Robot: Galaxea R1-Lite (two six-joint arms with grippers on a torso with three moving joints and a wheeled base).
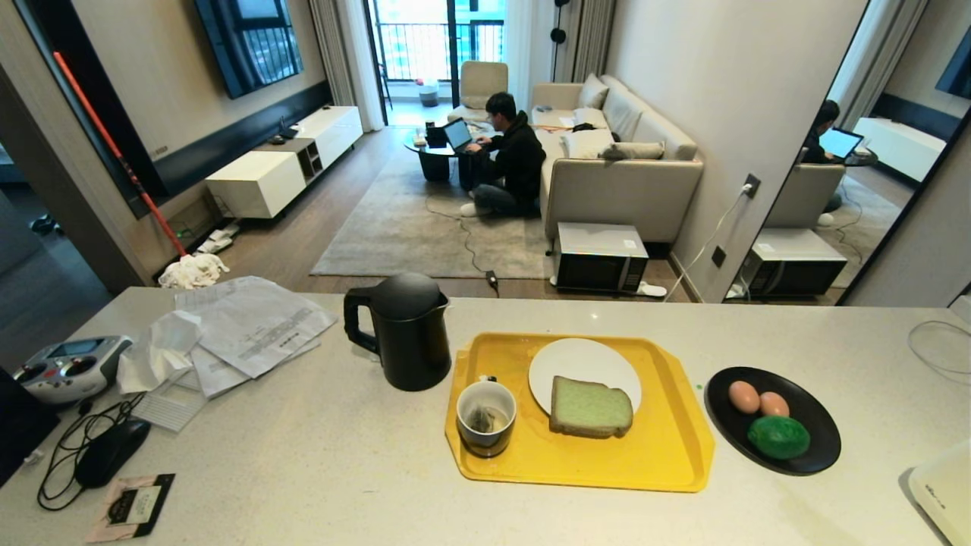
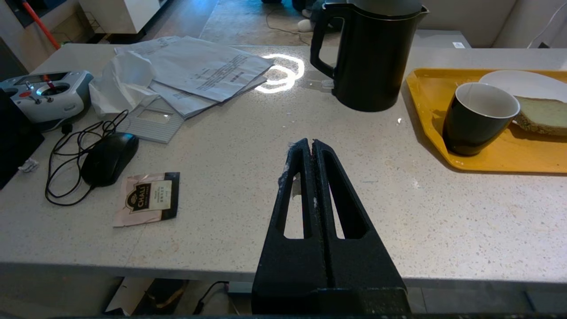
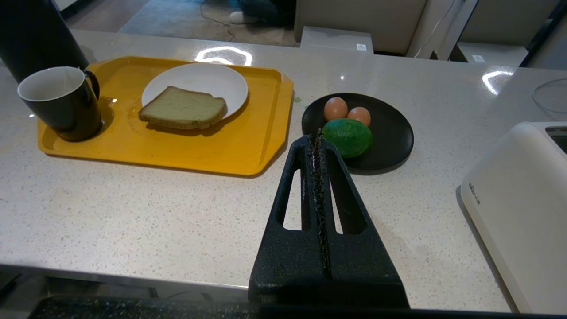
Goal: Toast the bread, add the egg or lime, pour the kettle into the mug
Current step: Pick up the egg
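Bread [image 1: 590,407], pale green with brown crust, lies half on white plate [image 1: 565,364]. Left gripper [image 2: 308,144] and right gripper [image 3: 317,138] both closed, empty, above surface [image 1: 303,455].

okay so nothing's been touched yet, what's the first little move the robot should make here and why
Probably open the right gripper and reach toward the bread. Its fingers are shut and hang short of the counter edge, the slice lies untouched, half on the white plate, and the toaster sits on the robot's right. The left gripper is parked shut.
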